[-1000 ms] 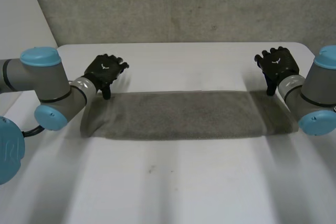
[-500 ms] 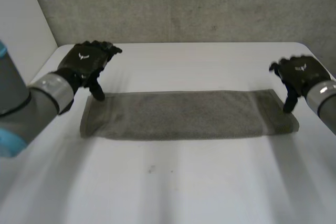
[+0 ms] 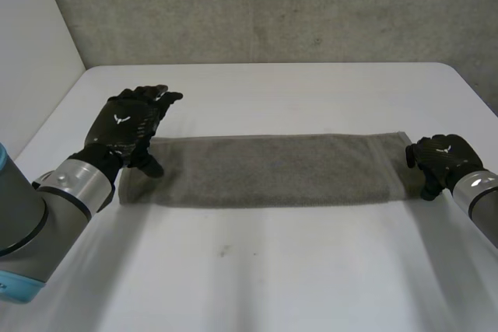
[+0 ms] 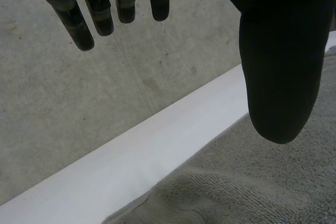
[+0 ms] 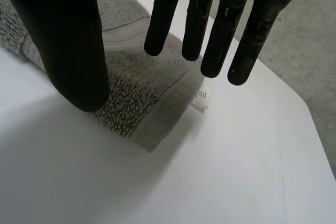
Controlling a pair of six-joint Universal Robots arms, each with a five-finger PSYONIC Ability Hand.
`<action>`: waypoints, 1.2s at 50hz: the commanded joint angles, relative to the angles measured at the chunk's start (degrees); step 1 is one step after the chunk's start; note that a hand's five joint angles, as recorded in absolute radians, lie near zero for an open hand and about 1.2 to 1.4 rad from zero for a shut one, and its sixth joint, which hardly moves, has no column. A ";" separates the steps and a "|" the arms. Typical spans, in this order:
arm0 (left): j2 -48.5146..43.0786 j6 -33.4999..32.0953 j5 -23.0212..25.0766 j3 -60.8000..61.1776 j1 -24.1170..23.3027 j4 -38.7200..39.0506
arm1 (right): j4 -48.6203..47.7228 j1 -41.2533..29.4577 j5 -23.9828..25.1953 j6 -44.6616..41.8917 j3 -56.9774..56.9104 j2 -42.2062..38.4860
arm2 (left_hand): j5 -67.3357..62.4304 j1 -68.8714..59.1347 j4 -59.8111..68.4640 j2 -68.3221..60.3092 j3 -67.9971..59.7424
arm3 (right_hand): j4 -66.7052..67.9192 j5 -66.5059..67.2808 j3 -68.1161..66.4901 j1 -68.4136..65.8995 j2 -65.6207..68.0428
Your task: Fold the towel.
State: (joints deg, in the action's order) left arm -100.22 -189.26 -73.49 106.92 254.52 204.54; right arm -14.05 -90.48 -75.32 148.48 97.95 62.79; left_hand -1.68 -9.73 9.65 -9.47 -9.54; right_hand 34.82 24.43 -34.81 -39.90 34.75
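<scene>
Grey terry towel lies as one long strip across the middle of the white table, and both hands have just swung in on it. A second ago they hung beyond its far corners. Now the left hand is over the strip's left end and the right hand has dropped to the right end, by the near corner. My read: the right hand is lining up on its short end for the next fold while the left waits, raised clear, with no grasp made yet.

Over to the left wrist view: fingers straight against the concrete wall, thumb well apart from them, nothing between. That hand is released and empty. A rumpled towel edge lies below the thumb; whether the thumb touches it I cannot tell.

Right wrist view: fingers straight and fanned, thumb apart, so that hand is empty too, poised over the towel's corner. From the head camera this hand looks bunched; up close the spread is plain. Extra detail here: a small white label pokes out at that corner, just beside the fingertips.
</scene>
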 commanded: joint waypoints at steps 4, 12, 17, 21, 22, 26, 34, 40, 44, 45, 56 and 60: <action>-0.15 -0.06 0.01 0.75 0.01 0.60 | -0.45 -0.05 -0.09 -0.30 -1.09 -2.85 | 1.68 -0.27 0.35 -0.53 -0.46 | 11.26 11.65 -11.27 -6.19 11.34; -0.33 -0.06 0.01 0.83 -0.08 0.69 | -0.54 0.66 -0.44 -1.97 -1.71 -4.17 | 1.68 -0.27 0.35 -0.53 -0.46 | 40.53 40.92 -40.53 -35.45 40.60; -0.24 -0.06 0.01 1.10 0.01 0.69 | -1.77 3.12 -1.32 -3.55 -2.06 -3.91 | 1.68 -0.27 0.35 -0.53 -0.46 | 45.18 45.57 -45.19 -40.10 45.25; 0.02 -0.06 0.10 1.63 0.10 0.69 | -1.86 7.50 -3.25 -5.48 -3.02 -3.21 | 1.68 -0.27 0.35 -0.53 -0.46 | 45.18 45.57 -45.19 -40.10 45.25; 0.11 -0.06 0.10 1.63 0.10 0.69 | -1.68 9.34 -4.13 -6.70 -3.81 -3.12 | 1.68 -0.27 0.35 -0.53 -0.46 | 45.18 45.57 -45.19 -40.10 45.25; 0.37 -0.06 0.01 1.71 -0.17 0.69 | -1.07 13.56 -5.10 -9.95 -5.92 -2.51 | 1.68 -0.27 0.35 -0.53 -0.46 | 45.18 45.57 -45.19 -40.10 45.25; 0.37 -0.06 0.01 1.71 0.01 0.69 | 0.77 13.51 -5.28 -13.75 -12.06 0.13 | 1.68 -0.27 0.35 -0.53 -0.46 | 45.18 45.57 -45.19 -40.10 45.25; 0.46 -0.06 0.01 1.71 0.01 0.69 | 1.31 -1.24 -5.36 -7.70 -17.87 5.05 | 1.68 -0.27 0.35 -0.53 -0.46 | 45.18 45.57 -45.19 -40.10 45.25; 0.72 -0.06 0.01 2.06 0.01 0.69 | 1.13 -9.27 -5.28 -6.10 -19.99 4.71 | 1.68 -0.27 0.35 -0.53 -0.46 | 45.18 45.57 -45.19 -40.10 45.25; 0.72 -0.06 0.01 2.06 0.01 0.69 | 0.87 -13.97 -5.28 -6.19 -20.86 4.01 | 1.68 -0.27 0.35 -0.53 -0.46 | 45.18 45.57 -45.19 -40.10 45.25; 0.90 -0.06 0.10 2.33 0.01 0.69 | 0.69 -41.68 -4.57 -6.63 -24.74 -9.60 | 1.68 -0.27 0.35 -0.53 -0.46 | 45.18 45.57 -45.19 -40.10 45.25; 0.90 -0.06 0.10 2.42 0.10 0.69 | 1.39 -44.69 -4.93 -6.89 -24.47 -13.05 | 1.68 -0.27 0.35 -0.53 -0.46 | 45.18 45.57 -45.19 -40.10 45.25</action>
State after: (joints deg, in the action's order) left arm -99.30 -189.32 -73.44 109.26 254.56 205.22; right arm -13.30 -129.73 -80.08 141.99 73.30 55.48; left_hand -1.67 -9.73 9.62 -9.45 -9.54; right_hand 69.72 59.09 -69.66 -79.47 69.33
